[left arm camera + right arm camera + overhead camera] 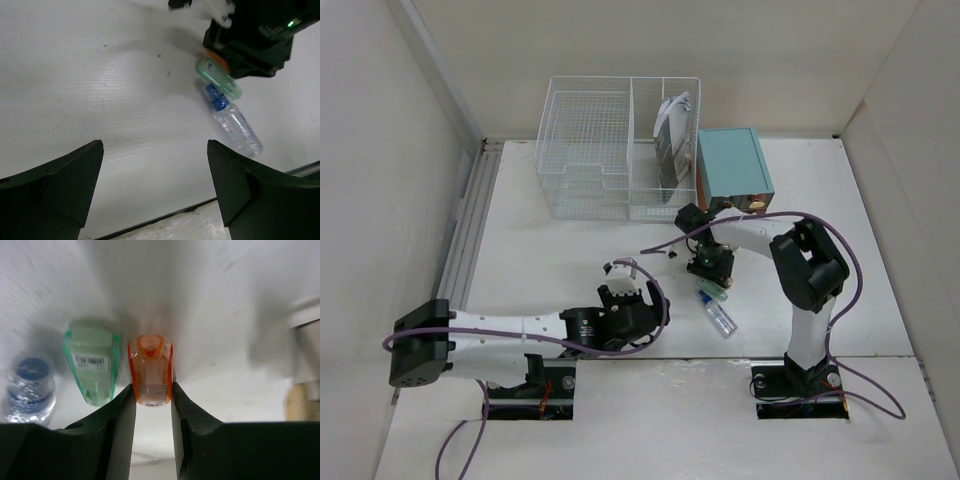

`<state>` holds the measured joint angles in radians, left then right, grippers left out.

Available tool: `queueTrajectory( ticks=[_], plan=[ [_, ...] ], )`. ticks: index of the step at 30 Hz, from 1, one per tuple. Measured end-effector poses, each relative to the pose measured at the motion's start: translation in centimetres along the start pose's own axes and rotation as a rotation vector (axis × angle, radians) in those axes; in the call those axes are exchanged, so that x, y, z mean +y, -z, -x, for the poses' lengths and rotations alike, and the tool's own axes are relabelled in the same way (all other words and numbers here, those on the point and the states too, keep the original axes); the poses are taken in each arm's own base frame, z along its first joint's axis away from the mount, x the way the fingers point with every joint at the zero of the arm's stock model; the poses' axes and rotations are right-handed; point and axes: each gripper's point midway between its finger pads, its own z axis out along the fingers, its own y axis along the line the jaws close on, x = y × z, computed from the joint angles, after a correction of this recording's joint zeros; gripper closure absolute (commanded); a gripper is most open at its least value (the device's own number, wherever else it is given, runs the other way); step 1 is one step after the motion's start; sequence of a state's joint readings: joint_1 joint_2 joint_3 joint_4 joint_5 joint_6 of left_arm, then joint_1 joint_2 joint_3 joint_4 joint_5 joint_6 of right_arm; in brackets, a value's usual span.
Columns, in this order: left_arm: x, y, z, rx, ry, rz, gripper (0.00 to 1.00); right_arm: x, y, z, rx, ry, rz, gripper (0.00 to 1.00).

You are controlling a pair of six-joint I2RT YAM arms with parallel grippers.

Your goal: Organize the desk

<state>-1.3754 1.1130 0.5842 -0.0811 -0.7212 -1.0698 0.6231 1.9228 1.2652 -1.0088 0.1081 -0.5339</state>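
Observation:
The desk (550, 260) is a white tabletop. My right gripper (710, 265) points down at its middle and is shut on a translucent orange dispenser (150, 367), held by its two sides (152, 389). A matching green dispenser (91, 362) lies right beside it, also in the top view (710, 292). A small clear bottle with a blue cap (718, 313) lies just past the green one. My left gripper (630, 290) hovers left of them, open and empty (155, 150); the left wrist view shows the green dispenser (218, 76) and the bottle (232, 120) ahead to the right.
A white wire basket organizer (615, 150) stands at the back, with dark and white items in its right part. A teal drawer box (732, 165) stands right of it. A metal rail (470, 225) runs along the left edge. Pale walls surround the desk.

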Motion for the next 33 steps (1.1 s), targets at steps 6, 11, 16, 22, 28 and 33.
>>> queueTrajectory(
  ticks=[6,11,16,22,28,33],
  plan=[
    [0.5,-2.0,-2.2,0.034,-0.115,0.074,0.21,-1.7,3.5,3.6,-0.2,-0.033,-0.039,1.0],
    [-0.8,-3.2,-2.9,0.044,-0.163,0.08,0.21,-4.1,9.4,4.5,-0.377,-0.084,-0.116,1.0],
    [-2.5,-3.7,-2.7,0.043,-0.18,0.057,0.21,-7.0,13.2,3.4,-0.468,-0.152,-0.199,1.0],
    [-3.8,-4.0,-2.7,0.047,-0.183,0.035,0.21,-9.4,12.6,1.5,-0.432,-0.203,-0.228,1.0],
    [-3.5,-4.4,-3.1,0.059,-0.203,0.046,0.21,-10.5,10.9,1.7,-0.394,-0.198,-0.23,0.93],
    [-3.5,-5.5,-3.3,0.063,-0.227,0.068,0.21,-11.3,9.3,2.2,-0.366,-0.197,-0.22,0.8]
  ],
)
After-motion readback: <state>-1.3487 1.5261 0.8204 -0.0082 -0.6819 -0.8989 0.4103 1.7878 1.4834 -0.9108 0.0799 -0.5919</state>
